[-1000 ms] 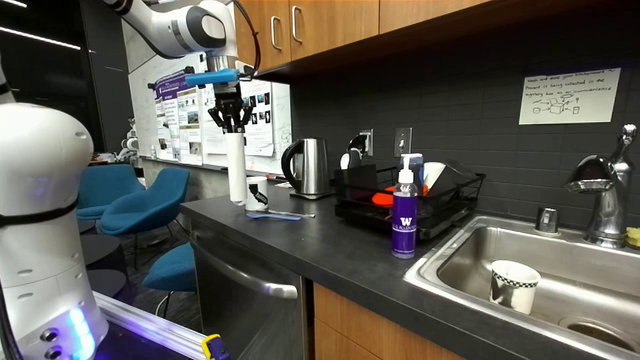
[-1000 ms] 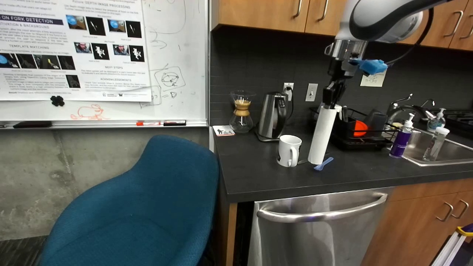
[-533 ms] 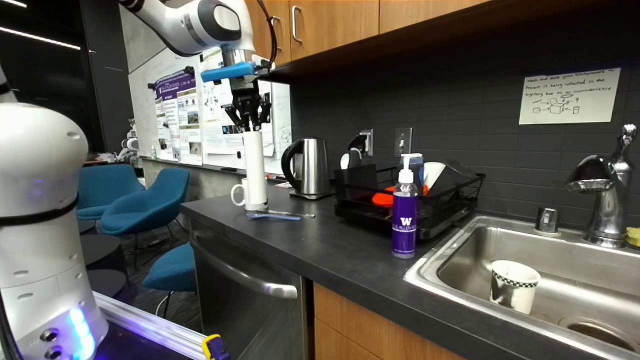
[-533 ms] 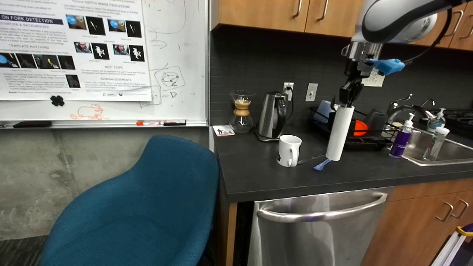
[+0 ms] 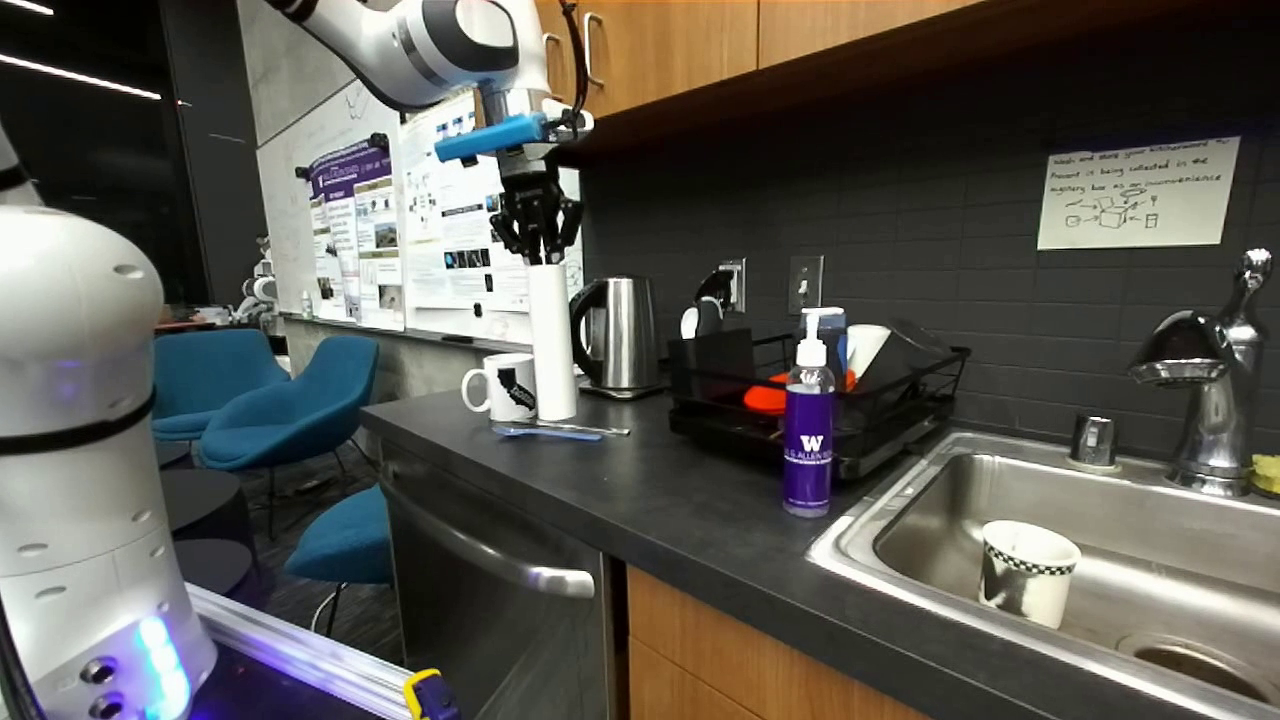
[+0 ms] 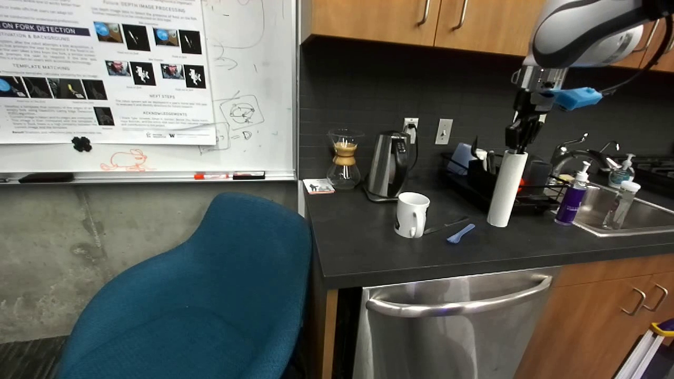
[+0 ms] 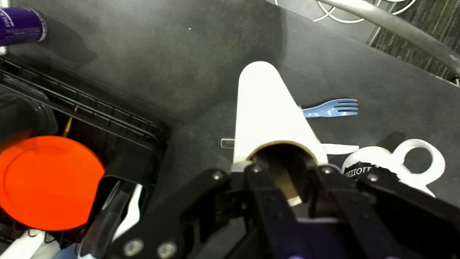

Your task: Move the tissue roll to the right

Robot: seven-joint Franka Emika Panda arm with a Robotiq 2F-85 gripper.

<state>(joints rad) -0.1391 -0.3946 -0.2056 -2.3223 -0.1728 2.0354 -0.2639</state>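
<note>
The tissue roll (image 5: 553, 340) is a tall white paper tube, roughly upright with a slight tilt. It also shows in an exterior view (image 6: 507, 189) and in the wrist view (image 7: 267, 108). My gripper (image 5: 546, 258) is part open on its top end, above the counter; it also shows in the wrist view (image 7: 291, 169). The fingers cover part of the open rim, and I cannot tell whether they sit inside or around the tube wall. The roll's lower end is on or just above the counter; I cannot tell which. Its hollow core is partly hidden by the fingers.
A white mug (image 6: 408, 213), a blue fork (image 6: 461, 233) and a knife (image 7: 337, 148) are beside the roll. A black dish rack (image 5: 715, 420), steel kettle (image 5: 630, 335) and purple soap bottle (image 5: 808, 440) stand on the counter. A sink (image 5: 900, 530) is farther along, and wooden cabinets (image 5: 670, 50) hang overhead.
My gripper and the tissue roll have moved right in both exterior views, towards the dish rack and away from the mug and fork. The roll stays held throughout.
</note>
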